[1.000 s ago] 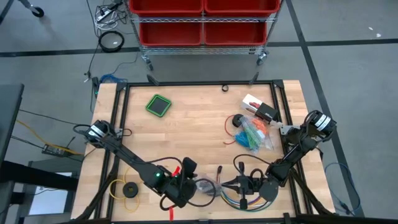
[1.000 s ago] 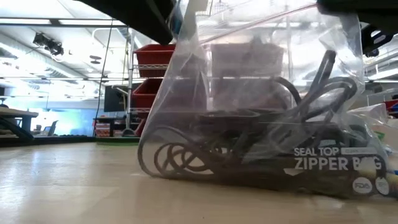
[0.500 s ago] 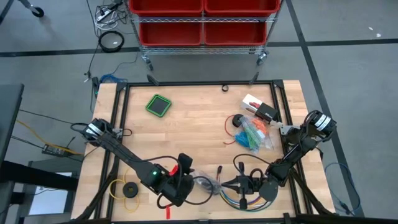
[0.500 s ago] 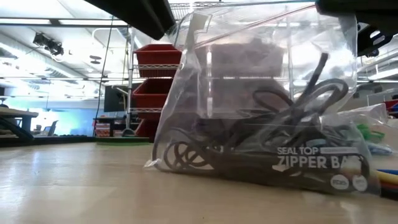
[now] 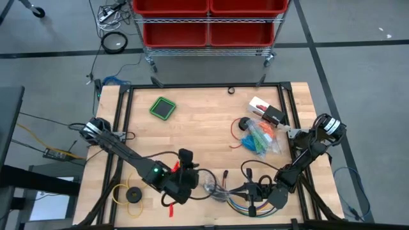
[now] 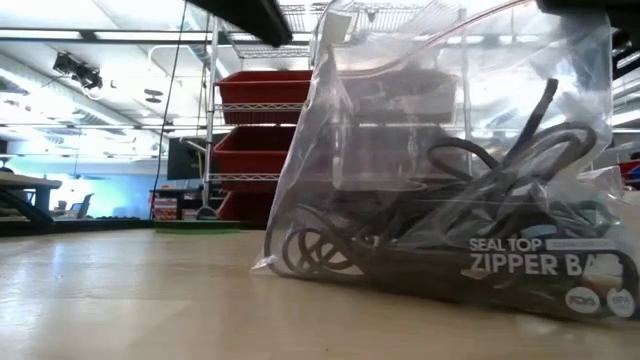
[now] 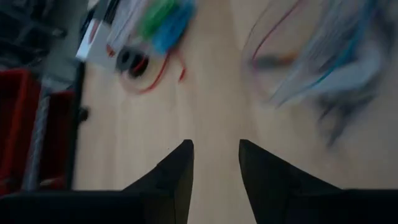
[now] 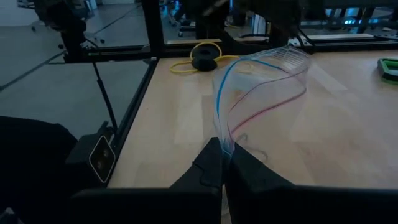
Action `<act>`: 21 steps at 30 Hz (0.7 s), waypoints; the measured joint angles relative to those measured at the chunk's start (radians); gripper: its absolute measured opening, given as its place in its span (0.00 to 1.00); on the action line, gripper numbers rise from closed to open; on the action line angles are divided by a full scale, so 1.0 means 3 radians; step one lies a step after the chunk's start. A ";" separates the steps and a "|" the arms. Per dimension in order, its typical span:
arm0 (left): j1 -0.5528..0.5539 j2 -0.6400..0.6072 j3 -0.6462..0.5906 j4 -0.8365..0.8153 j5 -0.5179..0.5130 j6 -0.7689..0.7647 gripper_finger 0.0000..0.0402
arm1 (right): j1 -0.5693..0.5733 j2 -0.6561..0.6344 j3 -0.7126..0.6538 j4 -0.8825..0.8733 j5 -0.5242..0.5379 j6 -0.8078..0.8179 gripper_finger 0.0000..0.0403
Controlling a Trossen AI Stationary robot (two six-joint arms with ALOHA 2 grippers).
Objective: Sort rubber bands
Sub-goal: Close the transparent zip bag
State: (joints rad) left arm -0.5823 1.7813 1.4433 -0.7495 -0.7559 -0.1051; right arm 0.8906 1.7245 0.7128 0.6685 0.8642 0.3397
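Note:
A clear zipper bag [image 6: 440,180] holding dark purple rubber bands [image 6: 400,235] rests with its bottom on the table near the front edge; it also shows in the high view [image 5: 214,187]. My right gripper [image 8: 224,163] is shut on the bag's mouth, on the bag's right [image 5: 239,190]. My left gripper [image 7: 216,163] is open and empty, just left of the bag [image 5: 192,171], over bare wood. Blue, green and orange rubber bands [image 5: 259,136] lie in clear plastic at the right middle. My right gripper pinches the bag's zip-seal edge [image 8: 222,138] between its two fingers, coming level from the table's right. The open mouth [image 8: 280,62] curves away beyond the fingers. The bag stands up from the table, its bottom [image 6: 420,285] on the wood.
Multicoloured cables [image 5: 246,203] lie under my right gripper. A yellow ring with a black disc [image 5: 131,193] lies at the near left. A green square [image 5: 163,107] sits at the far left, a white and black box [image 5: 267,112] at the right. Red bins [image 5: 208,22] stand beyond the table.
My left gripper has drawn back from the bag toward the table's far edge. The bag has stayed about where it was, its bottom still on the wood.

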 joint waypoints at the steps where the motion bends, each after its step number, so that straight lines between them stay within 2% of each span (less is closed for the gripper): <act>1: 0.0001 -0.0063 -0.0098 0.0206 0.0061 0.0078 0.34 | 0.0000 0.0000 0.0000 0.0000 0.0001 0.0000 0.00; 7: 0.0053 -0.0598 -0.1070 0.1681 0.0450 0.0312 0.34 | 0.0000 0.0000 0.0000 0.0001 0.0009 0.0000 0.00; 11: 0.0128 -0.0850 -0.1955 0.3319 0.1148 0.0323 0.34 | -0.0001 0.0000 0.0000 0.0003 -0.0013 -0.0003 0.00; 13: 0.0160 -0.0855 -0.2367 0.4198 0.1390 0.0273 0.34 | -0.0001 0.0000 -0.0001 0.0005 -0.0020 -0.0003 0.00; 16: 0.0261 -0.0739 -0.2835 0.5195 0.1426 0.0071 0.34 | -0.0001 0.0000 -0.0001 0.0028 -0.0030 -0.0003 0.00; 18: 0.0346 -0.0628 -0.3043 0.5653 0.1495 -0.0161 0.34 | -0.0001 0.0000 0.0000 0.0044 -0.0050 -0.0003 0.00; 21: 0.0445 -0.0450 -0.3150 0.6165 0.1991 -0.0381 0.34 | -0.0001 0.0000 0.0000 0.0074 -0.0074 -0.0004 0.00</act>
State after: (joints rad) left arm -0.4488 1.6463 0.4984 1.1001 -0.1588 -0.2196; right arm 0.8902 1.7245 0.7128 0.6908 0.8420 0.3386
